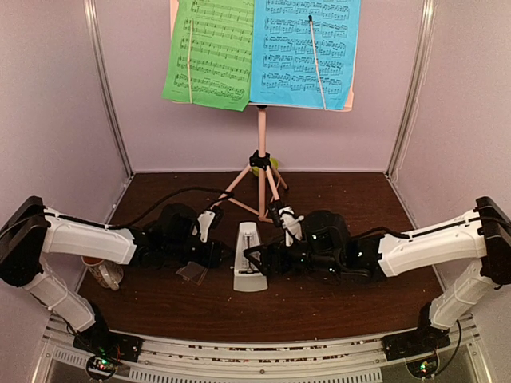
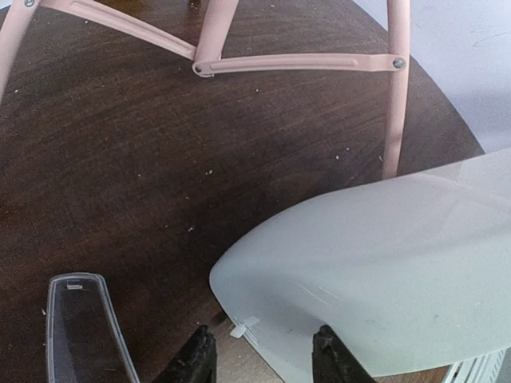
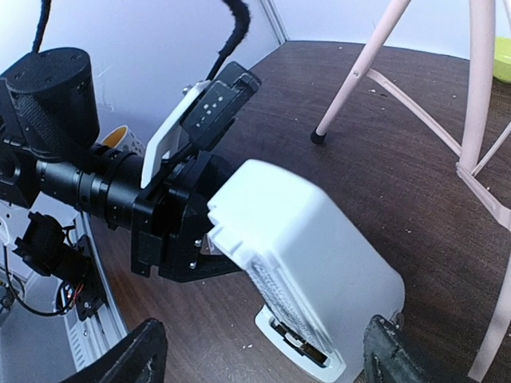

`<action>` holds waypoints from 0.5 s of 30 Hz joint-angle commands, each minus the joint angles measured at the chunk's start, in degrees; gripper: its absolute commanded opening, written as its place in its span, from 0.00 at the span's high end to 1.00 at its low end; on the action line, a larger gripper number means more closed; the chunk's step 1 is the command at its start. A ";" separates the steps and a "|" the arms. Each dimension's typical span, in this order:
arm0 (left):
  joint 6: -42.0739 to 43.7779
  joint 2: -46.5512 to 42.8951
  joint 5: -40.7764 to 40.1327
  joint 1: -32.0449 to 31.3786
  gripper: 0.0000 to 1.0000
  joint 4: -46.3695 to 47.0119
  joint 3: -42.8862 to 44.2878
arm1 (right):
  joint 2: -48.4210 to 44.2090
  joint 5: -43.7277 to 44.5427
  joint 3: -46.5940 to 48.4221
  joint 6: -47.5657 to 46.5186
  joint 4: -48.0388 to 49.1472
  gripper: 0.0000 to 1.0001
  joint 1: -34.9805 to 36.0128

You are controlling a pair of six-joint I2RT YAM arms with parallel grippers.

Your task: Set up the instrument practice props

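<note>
The metronome [image 1: 248,267] is stood upright at the middle of the desk [image 1: 319,307], in front of the tripod legs of the music stand [image 1: 261,152]. Its clear cover [image 1: 192,273] is laid flat just to its left (detached). The left tool [image 2: 263,359] is held open at the metronome's left side. The right tool [image 3: 267,355] is spread wide, with the body seen between its fingers. On the stand, the green sheet [image 1: 209,52] is set left of the larger blue sheet [image 1: 303,52].
</note>
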 commanded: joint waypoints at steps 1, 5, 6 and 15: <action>0.95 -0.14 2.02 0.16 0.57 2.13 1.50 | 0.53 6.17 2.39 0.39 -3.63 0.22 0.27; 0.60 -0.40 1.76 0.15 0.57 2.43 1.02 | 1.82 7.89 3.73 2.07 -5.08 0.24 0.47; 0.60 -0.37 1.86 0.13 0.57 2.51 0.92 | 2.20 8.01 3.95 2.30 -4.96 0.24 0.56; 0.13 -0.78 1.96 0.16 0.57 2.82 0.38 | 3.92 10.50 5.52 3.32 -5.37 0.37 1.37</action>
